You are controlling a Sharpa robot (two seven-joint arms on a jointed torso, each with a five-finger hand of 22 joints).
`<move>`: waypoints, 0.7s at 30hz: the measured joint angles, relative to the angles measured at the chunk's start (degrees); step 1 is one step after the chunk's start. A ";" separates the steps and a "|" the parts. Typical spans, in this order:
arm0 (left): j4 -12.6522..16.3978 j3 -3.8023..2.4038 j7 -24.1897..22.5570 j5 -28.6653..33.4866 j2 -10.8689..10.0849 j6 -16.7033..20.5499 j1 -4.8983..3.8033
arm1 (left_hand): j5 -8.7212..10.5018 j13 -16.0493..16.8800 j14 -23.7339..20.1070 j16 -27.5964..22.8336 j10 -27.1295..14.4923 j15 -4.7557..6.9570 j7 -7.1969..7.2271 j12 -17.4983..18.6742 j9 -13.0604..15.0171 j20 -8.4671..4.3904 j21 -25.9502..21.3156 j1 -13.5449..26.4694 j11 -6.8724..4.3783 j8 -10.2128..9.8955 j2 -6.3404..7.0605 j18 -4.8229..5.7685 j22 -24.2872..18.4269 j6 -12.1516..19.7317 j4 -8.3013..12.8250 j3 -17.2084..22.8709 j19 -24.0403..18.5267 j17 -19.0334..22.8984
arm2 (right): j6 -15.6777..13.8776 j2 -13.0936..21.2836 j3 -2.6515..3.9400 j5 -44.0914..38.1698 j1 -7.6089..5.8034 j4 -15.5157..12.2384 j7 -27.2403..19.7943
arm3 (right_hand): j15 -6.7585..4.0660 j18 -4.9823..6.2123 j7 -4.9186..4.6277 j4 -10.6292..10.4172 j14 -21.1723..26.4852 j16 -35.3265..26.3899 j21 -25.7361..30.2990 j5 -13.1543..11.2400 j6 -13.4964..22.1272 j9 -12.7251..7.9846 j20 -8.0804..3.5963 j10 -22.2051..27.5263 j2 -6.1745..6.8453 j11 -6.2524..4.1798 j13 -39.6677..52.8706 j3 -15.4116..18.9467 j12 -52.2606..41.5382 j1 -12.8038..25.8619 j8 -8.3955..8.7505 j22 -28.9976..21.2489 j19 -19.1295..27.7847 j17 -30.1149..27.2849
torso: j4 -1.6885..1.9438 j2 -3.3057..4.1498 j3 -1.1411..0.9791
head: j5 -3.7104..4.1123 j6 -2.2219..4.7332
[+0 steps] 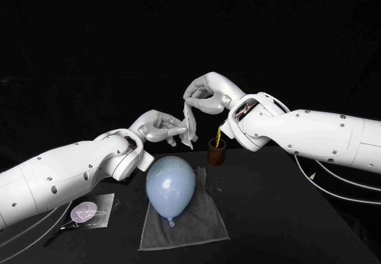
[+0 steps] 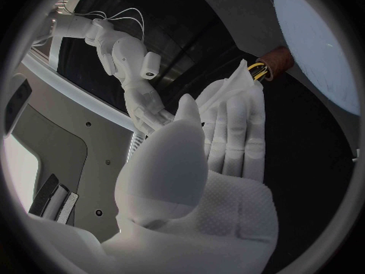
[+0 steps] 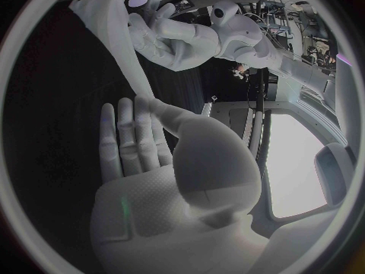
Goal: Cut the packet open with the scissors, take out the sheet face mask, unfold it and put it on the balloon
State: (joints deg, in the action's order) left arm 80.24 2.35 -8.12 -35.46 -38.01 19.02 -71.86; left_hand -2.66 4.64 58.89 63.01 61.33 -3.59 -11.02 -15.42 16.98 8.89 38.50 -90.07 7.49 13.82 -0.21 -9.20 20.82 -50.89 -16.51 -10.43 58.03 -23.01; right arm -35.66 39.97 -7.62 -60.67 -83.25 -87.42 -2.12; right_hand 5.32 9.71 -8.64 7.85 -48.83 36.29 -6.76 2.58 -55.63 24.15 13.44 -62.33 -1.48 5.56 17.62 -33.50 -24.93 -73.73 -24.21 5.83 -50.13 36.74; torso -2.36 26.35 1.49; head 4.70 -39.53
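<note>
A white sheet face mask (image 1: 188,125) hangs in the air between my two hands, above the table. My left hand (image 1: 161,127) pinches its lower end, and my right hand (image 1: 205,94) holds its upper end, higher and further back. The mask (image 2: 228,91) sticks out past my left hand's fingers (image 2: 236,134). In the right wrist view the mask (image 3: 114,30) stretches from my right hand's fingers (image 3: 140,134) to my left hand (image 3: 163,33). Below them a pale blue balloon (image 1: 170,187) lies on a grey cloth (image 1: 184,225). The cut packet (image 1: 86,212) lies at the left.
A brown cup (image 1: 217,150) holding yellow-handled scissors (image 1: 216,136) stands just behind the balloon, under my right wrist. White cables (image 1: 333,184) trail over the table's right side.
</note>
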 measured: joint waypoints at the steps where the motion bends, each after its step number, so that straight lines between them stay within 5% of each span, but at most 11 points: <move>1: -0.06 0.00 0.06 0.02 0.00 0.03 0.00 | 0.00 0.00 -0.13 0.00 0.00 -0.13 -0.05 0.00 -0.05 -0.11 0.00 0.00 0.00 -0.28 0.00 0.00 -0.05 0.05 0.00 0.00 -0.10 -0.06 | -0.02 0.01 0.00 0.02 0.02 -0.18 0.00 | 0.00 -0.01 0.00 0.00 0.00 0.00 0.00 0.00 0.00 0.00 0.00 0.00 0.00 0.00 0.00 0.00 0.00 0.00 0.00 0.00 0.00 0.00 | 0.01 -0.01 -0.01 | -0.01 0.02; 12: -0.52 0.00 0.66 0.21 0.47 0.50 0.00 | 0.00 0.19 -1.27 -0.30 -0.98 -0.60 -0.38 0.30 -0.18 0.52 -0.67 0.75 0.53 -0.31 0.30 0.17 -0.27 0.13 -0.01 -1.76 -0.91 -0.29 | -0.22 0.13 0.00 0.13 0.15 -1.77 0.00 | 0.00 -0.03 -0.08 0.00 0.00 0.00 0.00 -0.01 0.07 0.00 0.00 -0.09 0.06 0.09 -0.01 0.00 0.00 0.06 0.00 -0.01 0.00 -0.05 | 0.01 -0.01 -0.01 | -0.15 0.10; 17: -0.45 0.00 0.71 0.24 0.55 0.60 0.00 | 0.00 0.32 -1.58 -0.30 -1.24 -0.53 -0.38 0.30 -0.18 0.53 -0.67 0.75 0.39 -0.31 0.30 -0.54 -0.31 0.12 0.07 -1.99 -1.33 -0.41 | -0.25 0.04 0.00 0.22 0.18 -1.95 0.00 | -0.12 -0.04 0.07 0.00 -0.12 0.00 0.00 -0.02 -0.07 0.00 0.00 -0.09 0.06 0.09 -0.01 0.00 0.00 0.05 0.00 0.02 0.00 -0.08 | 0.00 -0.01 -0.02 | -0.24 0.13; 21: -0.39 0.00 0.65 0.26 0.55 0.78 0.00 | 0.00 0.61 -2.19 -0.30 -0.90 -0.11 0.52 0.30 -0.03 0.52 -0.67 -2.26 0.06 0.25 -2.58 -0.56 -0.31 -1.40 1.23 -0.82 -1.33 -0.71 | -0.26 0.03 0.00 0.36 0.20 -2.20 0.00 | -0.21 -0.05 0.08 0.00 -0.21 0.00 0.00 -0.03 -0.08 0.00 0.00 0.04 0.05 -0.04 0.05 0.00 0.00 0.05 -0.01 0.06 0.00 -0.09 | 0.01 -0.01 -0.02 | -0.37 0.14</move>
State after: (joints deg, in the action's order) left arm 79.85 2.35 -7.48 -35.19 -37.46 19.80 -71.87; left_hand -2.66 5.25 56.69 62.72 60.43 -3.70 -10.50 -15.12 16.95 9.41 37.83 -92.33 7.55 14.07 -2.79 -9.76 20.51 -52.29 -15.28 -11.24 56.70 -23.72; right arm -35.91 40.00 -7.62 -60.32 -83.05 -89.63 -2.12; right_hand 5.11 9.66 -8.56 7.85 -49.04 36.28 -6.76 2.55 -55.71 24.15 13.44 -62.29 -1.43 5.52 17.67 -33.50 -24.93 -73.68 -24.21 5.89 -50.13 36.65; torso -2.35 26.35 1.47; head 4.33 -39.39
